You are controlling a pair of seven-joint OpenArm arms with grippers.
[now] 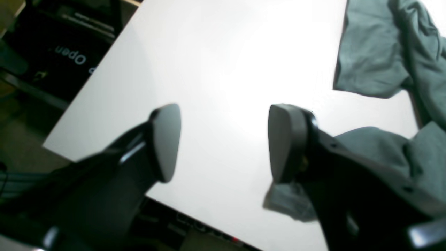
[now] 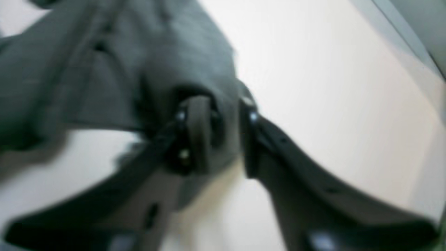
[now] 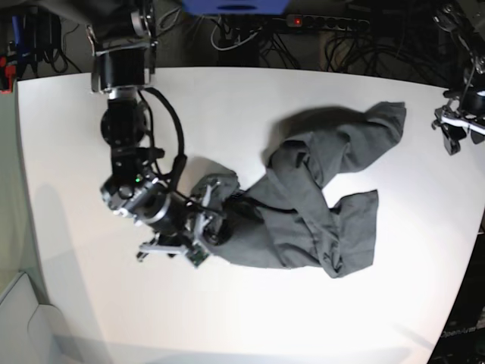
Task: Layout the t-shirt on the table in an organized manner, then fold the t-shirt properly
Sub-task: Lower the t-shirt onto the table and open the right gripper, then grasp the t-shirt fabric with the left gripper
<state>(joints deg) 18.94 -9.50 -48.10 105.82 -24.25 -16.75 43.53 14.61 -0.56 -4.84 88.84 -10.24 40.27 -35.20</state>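
Only one t-shirt (image 3: 318,205) lay on the counter (image 3: 227,98), crumpled near its middle. Two arms showed. The right hand (image 3: 203,221) was raised over the shirt's edge, fabric between its parted fingers; grip unclear. The left hand (image 1: 223,143) hung released over the counter's side, holding nothing.

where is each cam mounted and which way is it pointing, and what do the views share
left wrist: on the left arm, looking past its open left gripper onto the table, t-shirt at the side.
right wrist: on the right arm, blurred close-up; right gripper at a fold of t-shirt.
base: overhead, looking down on the table, crumpled t-shirt, right gripper and left gripper.
shared: all three show t-shirt and table.
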